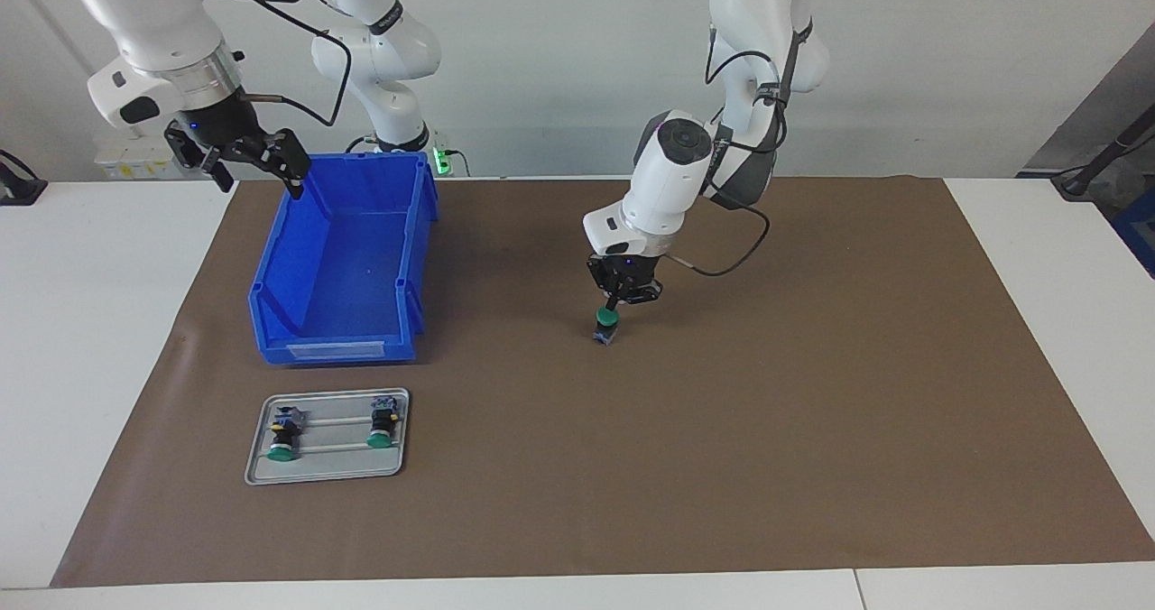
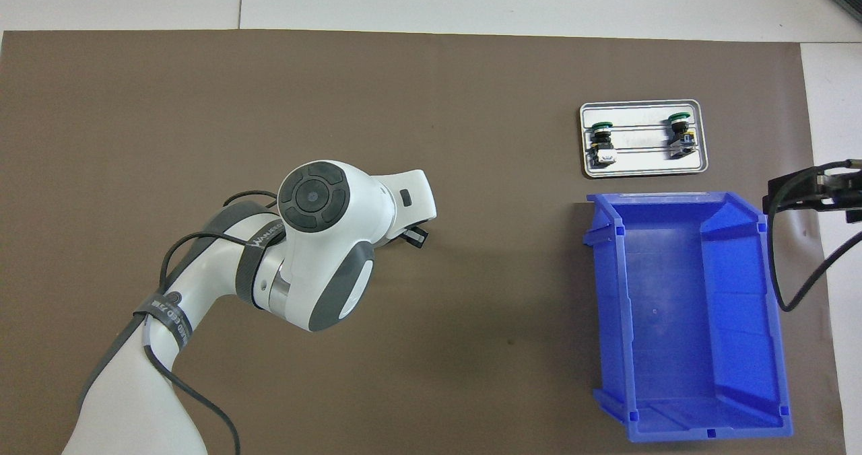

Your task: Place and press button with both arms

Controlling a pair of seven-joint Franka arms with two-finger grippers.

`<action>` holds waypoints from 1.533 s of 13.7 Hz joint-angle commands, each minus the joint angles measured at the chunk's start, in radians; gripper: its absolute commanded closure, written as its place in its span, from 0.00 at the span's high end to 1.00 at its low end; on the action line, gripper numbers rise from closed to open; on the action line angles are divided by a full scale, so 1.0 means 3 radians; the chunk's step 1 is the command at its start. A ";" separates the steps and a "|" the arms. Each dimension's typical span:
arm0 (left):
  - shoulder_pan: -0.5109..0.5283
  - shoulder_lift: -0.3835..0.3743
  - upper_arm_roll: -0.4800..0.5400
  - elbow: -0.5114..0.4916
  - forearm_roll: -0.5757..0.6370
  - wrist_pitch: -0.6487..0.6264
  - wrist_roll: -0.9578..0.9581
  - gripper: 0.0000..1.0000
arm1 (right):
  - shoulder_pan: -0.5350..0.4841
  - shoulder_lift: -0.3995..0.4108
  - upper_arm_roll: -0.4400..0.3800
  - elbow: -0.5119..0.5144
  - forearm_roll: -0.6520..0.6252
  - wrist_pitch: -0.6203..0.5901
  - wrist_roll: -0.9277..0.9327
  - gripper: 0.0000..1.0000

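While the right pincer hangs wide over the bin's corner, I see my left pincer closed, tips on the button's green cap, grey-blue base on the tabletop.

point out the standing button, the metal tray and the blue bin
button [image 1: 605, 319], facing view, its green cap.
metal tray [image 1: 327, 468], facing view, bare floor.
blue bin [image 1: 336, 351], facing view, labelled end wall.

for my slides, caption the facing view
Left gripper shut on the button standing on the mat; right gripper waits open.
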State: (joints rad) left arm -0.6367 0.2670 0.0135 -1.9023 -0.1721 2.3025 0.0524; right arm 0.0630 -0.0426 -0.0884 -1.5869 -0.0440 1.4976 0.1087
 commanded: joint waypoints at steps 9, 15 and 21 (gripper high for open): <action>-0.0087 0.0011 0.0052 0.0098 0.0262 -0.0025 -0.0149 0.00 | -0.0047 -0.0058 0.0029 -0.0049 0.0024 -0.0027 -0.0101 1.00; 0.0378 -0.0501 0.0057 0.0072 0.0262 -0.0775 -0.0134 0.00 | -0.0052 -0.0058 0.0029 -0.0049 0.0024 -0.0027 -0.0101 1.00; 0.1114 -0.0696 0.0093 0.0093 0.0282 -0.1416 -0.0058 0.63 | 0.0101 -0.0058 0.0034 -0.0049 0.0034 0.0013 -0.0045 1.00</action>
State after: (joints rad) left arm -0.3593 0.0875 0.0481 -1.8645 -0.1071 1.9320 0.0274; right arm 0.0721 -0.0426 -0.0872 -1.5869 -0.0440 1.4977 0.1087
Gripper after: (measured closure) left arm 0.903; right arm 0.000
